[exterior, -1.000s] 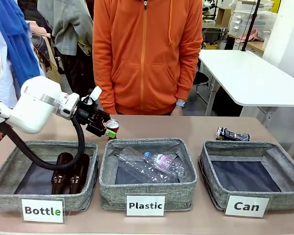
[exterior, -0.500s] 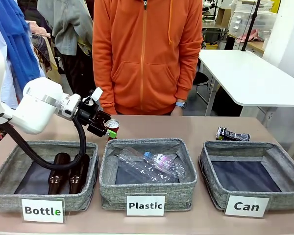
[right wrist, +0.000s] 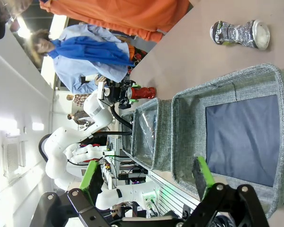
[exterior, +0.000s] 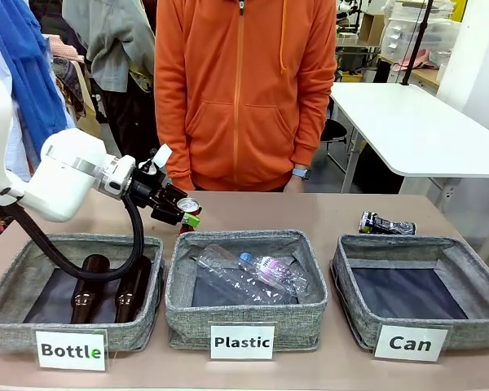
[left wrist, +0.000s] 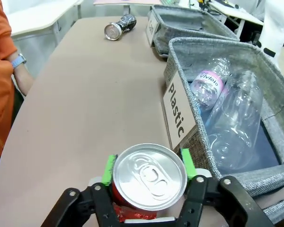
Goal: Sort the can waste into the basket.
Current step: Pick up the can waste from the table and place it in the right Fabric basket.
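Observation:
The red can (exterior: 187,207) with a silver top (left wrist: 149,176) stands on the table behind the Plastic bin. My left gripper (exterior: 188,217) is shut on it, green pads (left wrist: 108,168) pressed against both its sides. The crushed dark can (exterior: 386,224) lies on its side on the table behind the Can basket (exterior: 407,242), also seen in the left wrist view (left wrist: 119,28) and right wrist view (right wrist: 239,32). My right gripper (right wrist: 146,172) hangs open over the near side of the Can basket (right wrist: 227,78), with nothing between its fingers. The basket's dark bottom is bare.
The Plastic bin (exterior: 246,239) in the middle holds clear plastic bottles (left wrist: 227,113). The Bottle bin (exterior: 16,305) on the left holds brown glass bottles (exterior: 130,287). A person in an orange hoodie (exterior: 244,90) stands at the table's far edge.
My left gripper's jaws have closed in on the red can, which they flanked open before. The arm has shifted slightly forward. The brown bottles in the Bottle bin have moved too.

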Robot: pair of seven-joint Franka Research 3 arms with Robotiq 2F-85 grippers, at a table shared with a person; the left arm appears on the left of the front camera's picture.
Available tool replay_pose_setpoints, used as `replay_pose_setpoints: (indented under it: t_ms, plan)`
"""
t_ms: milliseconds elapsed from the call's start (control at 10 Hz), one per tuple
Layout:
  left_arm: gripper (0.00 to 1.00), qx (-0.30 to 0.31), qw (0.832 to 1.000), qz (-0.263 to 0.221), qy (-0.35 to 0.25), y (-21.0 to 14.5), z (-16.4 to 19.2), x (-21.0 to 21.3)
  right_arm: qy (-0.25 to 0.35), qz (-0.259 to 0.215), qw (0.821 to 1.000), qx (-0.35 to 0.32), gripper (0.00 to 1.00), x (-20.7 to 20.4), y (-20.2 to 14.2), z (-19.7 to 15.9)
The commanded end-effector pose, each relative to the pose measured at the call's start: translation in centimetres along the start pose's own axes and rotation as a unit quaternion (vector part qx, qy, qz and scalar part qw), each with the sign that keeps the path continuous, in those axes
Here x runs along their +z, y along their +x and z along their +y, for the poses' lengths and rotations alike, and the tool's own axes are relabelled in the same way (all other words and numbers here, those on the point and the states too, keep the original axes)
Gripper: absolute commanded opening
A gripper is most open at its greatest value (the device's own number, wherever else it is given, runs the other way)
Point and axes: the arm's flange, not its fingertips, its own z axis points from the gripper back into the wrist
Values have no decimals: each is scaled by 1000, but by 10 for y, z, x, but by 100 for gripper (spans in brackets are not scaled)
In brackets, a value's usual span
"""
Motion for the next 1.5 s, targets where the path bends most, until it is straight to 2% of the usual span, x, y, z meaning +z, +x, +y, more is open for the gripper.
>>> replay_pose_setpoints:
  t_ms: [0, 200, 300, 500, 800, 900, 1000, 1200, 1400]
  plan:
    - [0, 5, 1000, -1, -3, 4, 5, -1, 12, -8, 1000, 10, 100, -1, 2, 0]
    - [4, 5, 1000, -5, -2, 5, 6, 0, 12, -8, 1000, 10, 100, -1, 2, 0]
    - [0, 3, 1000, -12, -1, 6, 6, 1, 12, -8, 1000, 10, 100, -1, 2, 0]
    - [0, 0, 1000, -21, 1, 8, 6, 5, 12, -8, 1000, 10, 100, -1, 2, 0]
    - [0, -45, 996, -58, 48, 35, -4, 46, 12, -8, 1000, 10, 100, -1, 2, 0]
    - [0, -75, 993, -72, 64, 53, -19, 71, 12, -8, 1000, 10, 100, -1, 2, 0]
    - [0, -57, 994, -79, 53, 68, -40, 98, 12, -8, 1000, 10, 100, -1, 2, 0]
    - [0, -16, 998, -58, -16, 81, -88, 149, 12, -8, 1000, 10, 100, -1, 2, 0]
    - [0, -26, 995, -63, -70, 70, -148, 181, 12, -8, 1000, 10, 100, -1, 2, 0]
